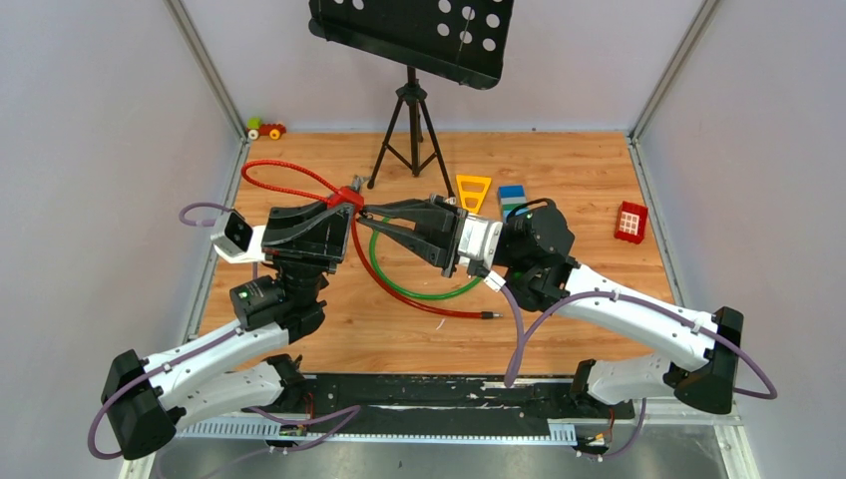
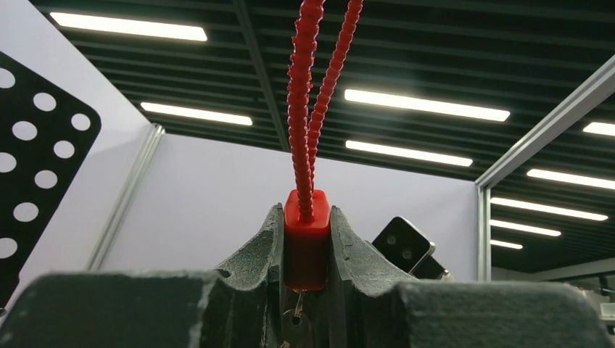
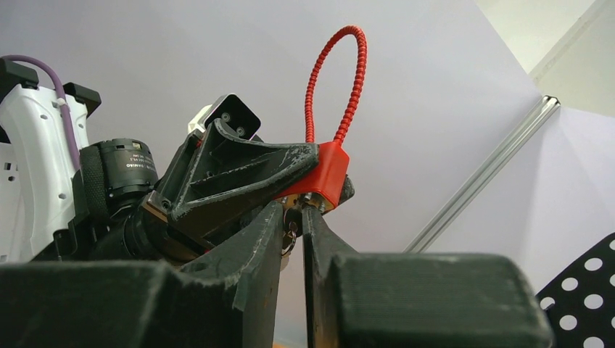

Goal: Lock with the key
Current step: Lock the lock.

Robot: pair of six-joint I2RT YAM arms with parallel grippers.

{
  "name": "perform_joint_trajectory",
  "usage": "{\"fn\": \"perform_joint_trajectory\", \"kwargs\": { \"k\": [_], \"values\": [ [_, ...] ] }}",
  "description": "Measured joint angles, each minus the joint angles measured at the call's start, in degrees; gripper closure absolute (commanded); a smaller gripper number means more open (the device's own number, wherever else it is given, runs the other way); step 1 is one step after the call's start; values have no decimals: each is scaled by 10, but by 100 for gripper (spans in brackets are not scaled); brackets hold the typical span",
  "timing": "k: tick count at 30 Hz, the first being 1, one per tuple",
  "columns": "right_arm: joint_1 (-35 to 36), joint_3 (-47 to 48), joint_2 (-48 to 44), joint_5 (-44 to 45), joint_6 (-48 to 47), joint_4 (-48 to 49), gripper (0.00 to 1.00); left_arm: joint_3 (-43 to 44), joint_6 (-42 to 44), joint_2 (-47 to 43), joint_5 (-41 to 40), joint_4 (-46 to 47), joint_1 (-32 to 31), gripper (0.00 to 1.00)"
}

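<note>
My left gripper (image 1: 342,207) is shut on the small red padlock (image 1: 349,197), held above the table; in the left wrist view the padlock (image 2: 307,239) sits squeezed between both fingers, its red ribbed cable (image 2: 301,94) rising from it. The tiny silvery key (image 2: 296,322) hangs from the padlock's underside. My right gripper (image 1: 367,213) meets the padlock from the right. In the right wrist view its fingertips (image 3: 275,210) close narrowly round the key (image 3: 292,217) just under the padlock (image 3: 328,174).
The red cable (image 1: 289,182) loops left and back into the padlock; another red cable trails to a dark plug (image 1: 486,315). A green cable (image 1: 424,292) lies under the grippers. A music stand tripod (image 1: 409,130), yellow triangle (image 1: 473,190), blue-green block (image 1: 512,197), red block (image 1: 631,221) and toy car (image 1: 265,129) stand around.
</note>
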Motion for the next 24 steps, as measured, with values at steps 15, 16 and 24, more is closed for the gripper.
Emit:
{"fn": "perform_joint_trajectory", "kwargs": {
  "k": [15, 16, 24],
  "values": [
    [1, 2, 3, 20, 10, 2, 100, 0, 0, -1, -7, 0, 1, 100],
    [1, 3, 3, 21, 14, 2, 100, 0, 0, -1, -7, 0, 1, 100],
    [1, 9, 4, 31, 75, 0, 100, 0, 2, -4, -2, 0, 1, 100]
  ]
}}
